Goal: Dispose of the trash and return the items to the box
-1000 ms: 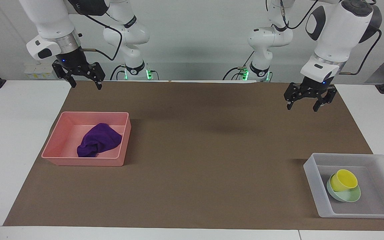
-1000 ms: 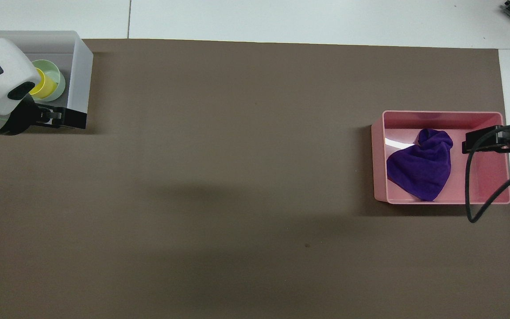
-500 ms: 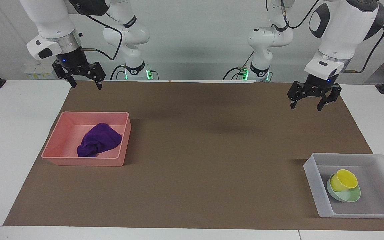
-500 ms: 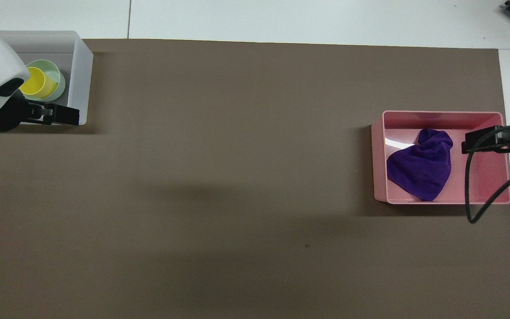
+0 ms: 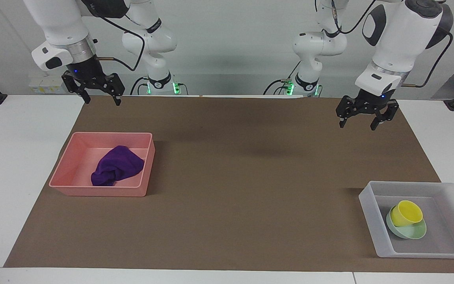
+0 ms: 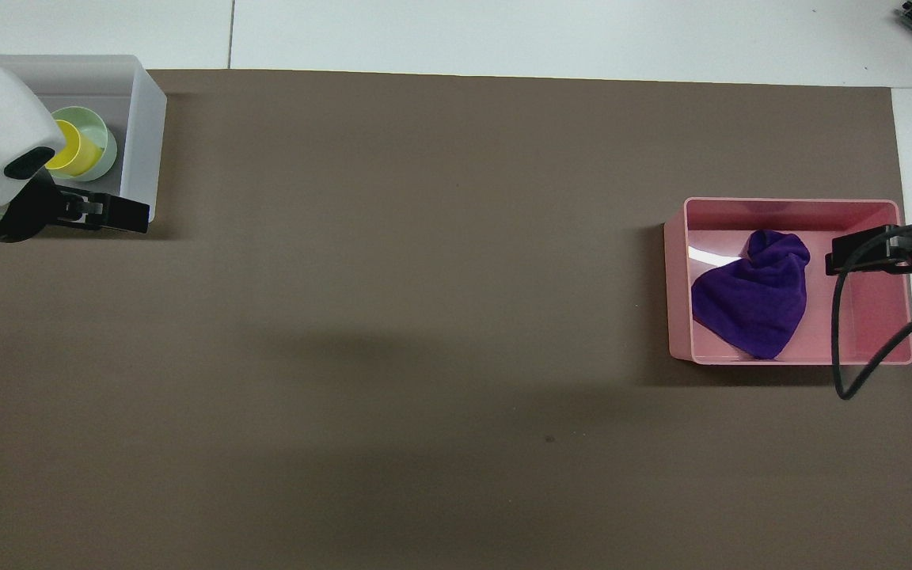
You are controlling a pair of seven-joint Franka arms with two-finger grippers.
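Inspection, taken across the facing view from the right arm's end to the left arm's end.

The right tool [image 5: 100, 96] hangs empty with fingers spread, high above the mat edge nearest the robots. The pink tray [image 5: 69, 165] sits on the desk below it and farther from the robots; the purple cloth [image 5: 117, 165] lies bunched inside, touching the tray floor.

The left tool [image 5: 363, 118] hangs empty with fingers apart over bare mat. The grey box [image 5: 369, 207] sits well below it and farther from the robots, at the left arm's end. Inside, the yellow cup [image 5: 406, 213] rests tilted in the green bowl [image 5: 410, 232].

Judgement: cloth disposed, items boxed; the task looks complete, and the step in hand is retreat to rest. To do it well, both tools should rise and draw back without passing low over either container, and the right arm's hanging cable [image 6: 860, 332], which crosses the pink tray in the overhead view, should not snag its rim.

Against the earlier frames: the right tool has held its place. The left tool has kept its height since a second ago and drifted slightly sideways and back. Cloth, cup and bowl are unmoved.
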